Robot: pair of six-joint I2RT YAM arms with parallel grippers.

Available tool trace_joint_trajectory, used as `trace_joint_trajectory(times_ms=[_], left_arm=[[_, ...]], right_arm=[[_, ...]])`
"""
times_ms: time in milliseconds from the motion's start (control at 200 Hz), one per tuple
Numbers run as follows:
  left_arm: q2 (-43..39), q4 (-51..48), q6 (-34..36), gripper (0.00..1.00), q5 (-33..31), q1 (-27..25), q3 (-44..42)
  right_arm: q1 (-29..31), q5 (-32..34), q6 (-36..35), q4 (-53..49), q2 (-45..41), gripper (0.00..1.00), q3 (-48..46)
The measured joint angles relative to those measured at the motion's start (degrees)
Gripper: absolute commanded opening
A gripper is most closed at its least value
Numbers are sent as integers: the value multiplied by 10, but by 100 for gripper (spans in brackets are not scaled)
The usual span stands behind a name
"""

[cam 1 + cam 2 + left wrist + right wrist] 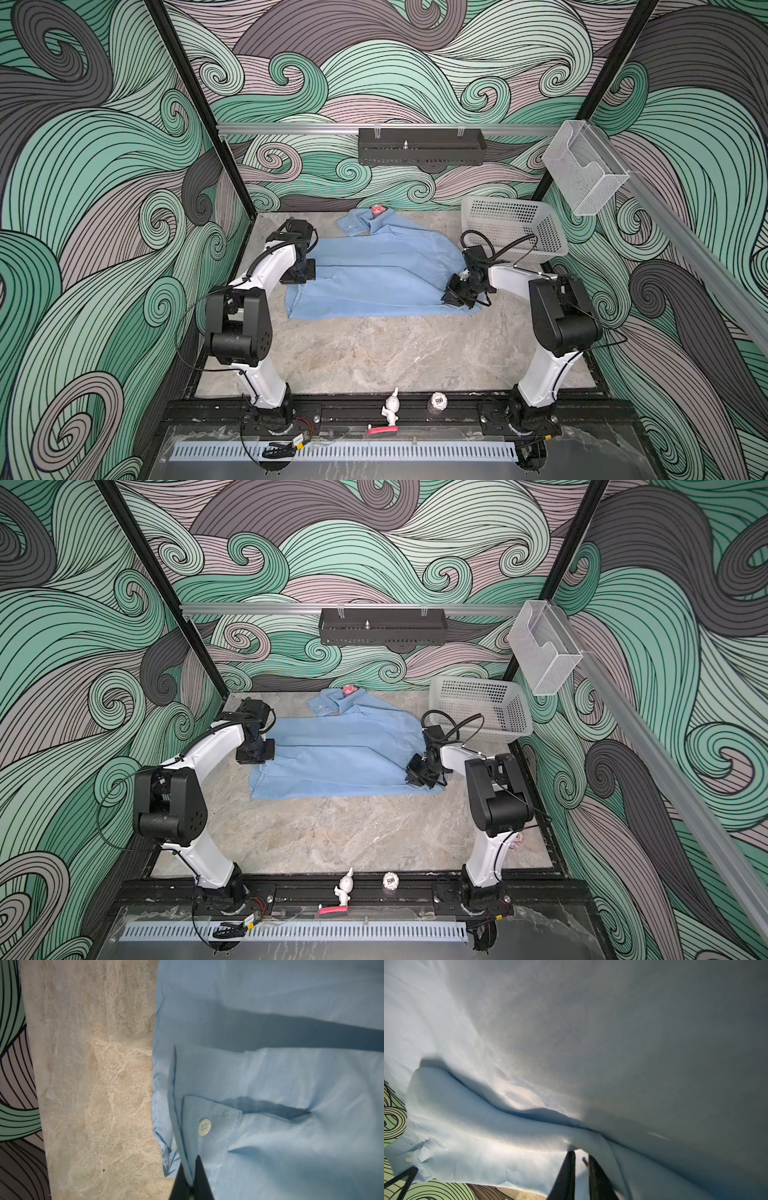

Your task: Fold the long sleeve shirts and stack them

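Note:
One light blue long sleeve shirt lies spread on the marble table, its collar end toward the right. My left gripper is at the shirt's left edge. In the left wrist view this gripper is shut on a buttoned cuff that lies over the shirt body. My right gripper is at the shirt's right edge. In the right wrist view it is shut on a fold of the fabric, with cloth between its fingers.
A white perforated basket stands at the back right, close behind my right arm. A small pink object sits by the sleeve at the back. A black shelf and a clear holder hang on the rails. A white figurine stands on the front rail.

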Motion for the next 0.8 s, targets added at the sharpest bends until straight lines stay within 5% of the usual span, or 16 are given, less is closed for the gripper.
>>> trace_joint_trajectory(times_ms=[230,405,625,800], left_arm=[[17,-45,-21,43,-9,7,0],[0,-57,-32,57,4,12,14],[-69,-5,-57,45,121,-5,19],[22,39,-113,40,200,-30,15]], right_arm=[[-3,-3,-8,-2,0,16,0],[3,-2,-26,-32,-7,24,7],[38,23,-56,-116,-24,36,84],[54,29,-64,-120,10,34,158]])
